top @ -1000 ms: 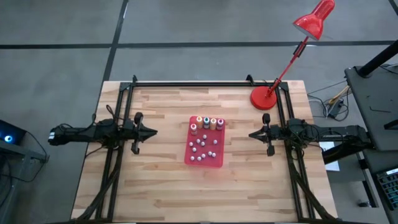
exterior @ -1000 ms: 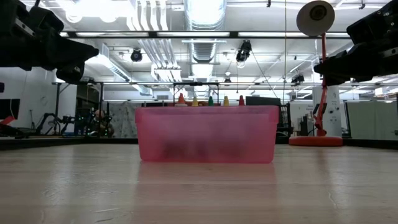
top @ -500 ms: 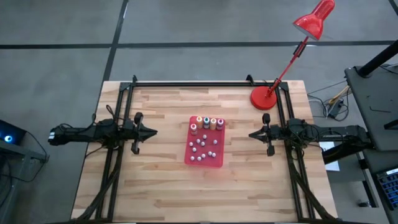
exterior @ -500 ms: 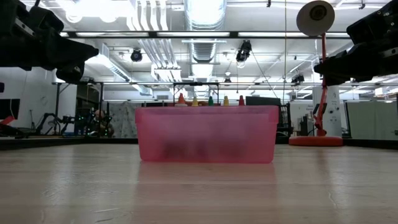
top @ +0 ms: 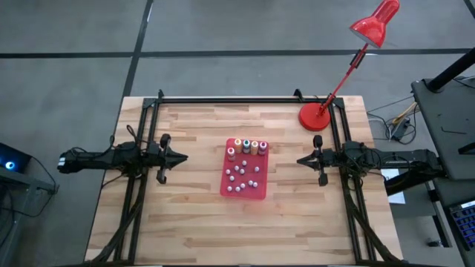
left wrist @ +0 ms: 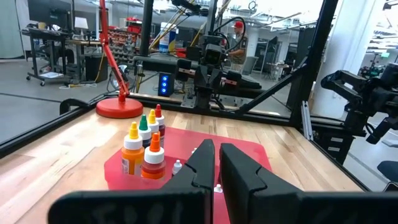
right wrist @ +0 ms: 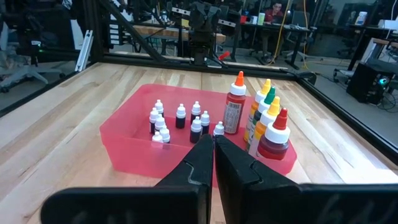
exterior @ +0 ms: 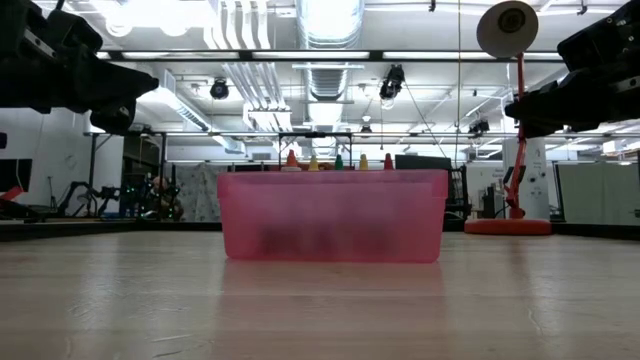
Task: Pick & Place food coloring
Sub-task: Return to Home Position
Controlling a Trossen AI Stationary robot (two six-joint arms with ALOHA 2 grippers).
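Taking the high view as a clock face centred on the red tray [top: 245, 195], the left tool [top: 184, 156] hangs at 9 o'clock, well apart from the tray. Its fingers are drawn narrow, with only a slit between them in the left wrist view, and they hold nothing.

At the centre of the table [top: 193, 222], the food coloring [top: 243, 174] sits inside the tray. About a dozen tiny pale-capped bottles are scattered across its floor, and a row of taller bottles [top: 246, 146] with coloured caps stands along its 12 o'clock edge. No bottle shows on the bare wood.

The right tool [top: 299, 159] hangs at 3 o'clock, mirroring the other arm, with its fingers pinched almost together and empty. The red lamp [top: 314, 117] has its base at about 2 o'clock, near the right arm.

The placing looks finished, so what remains is parking the arms. To do that well, any last travel should run straight outward, toward 9 and 3 o'clock, above the tray's rim (the low view shows both arms riding well above it). No sweep should cross the tall bottles, which look easy to topple, and the right arm should stay clear of the lamp's stem.
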